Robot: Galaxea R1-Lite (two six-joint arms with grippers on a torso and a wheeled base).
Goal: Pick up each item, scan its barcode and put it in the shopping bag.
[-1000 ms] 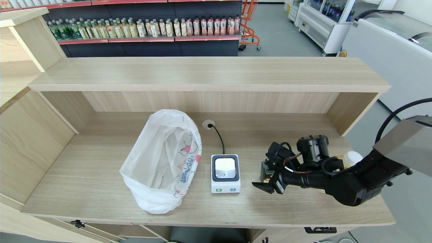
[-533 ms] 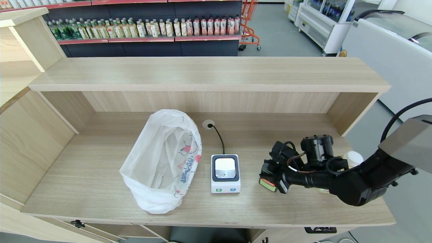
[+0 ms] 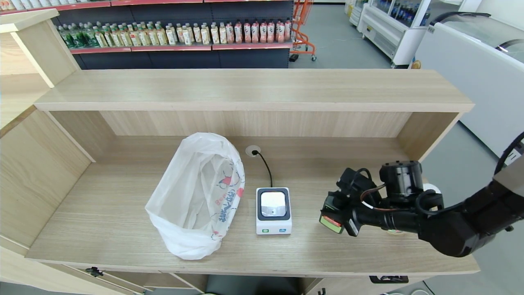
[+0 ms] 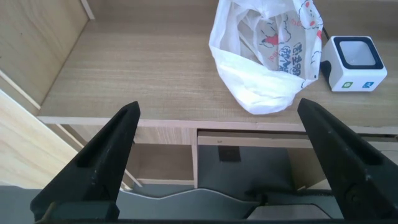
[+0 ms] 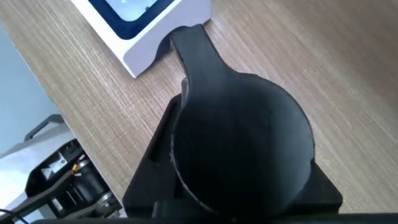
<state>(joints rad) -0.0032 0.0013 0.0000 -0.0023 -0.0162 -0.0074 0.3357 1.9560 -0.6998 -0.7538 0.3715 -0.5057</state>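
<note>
Item point(image 3: 330, 223) lifted off counter point(image 3: 123, 213), tilted in right hand point(image 3: 335, 216), drawn rightward

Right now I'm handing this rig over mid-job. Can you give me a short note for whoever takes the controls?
Left gripper: open, hanging off the front edge of the counter, on the bag's side.
Right gripper: shut on a small dark container with a green and red end, held tilted just right of the scanner.
Bag: stands open left of the scanner; nothing visible inside.
White-capped bottle: on the counter behind the right arm.
Done: one item picked up.
Left: likely bring the container over the scanner, drop it in the bag, then do the same with the bottle.
</note>
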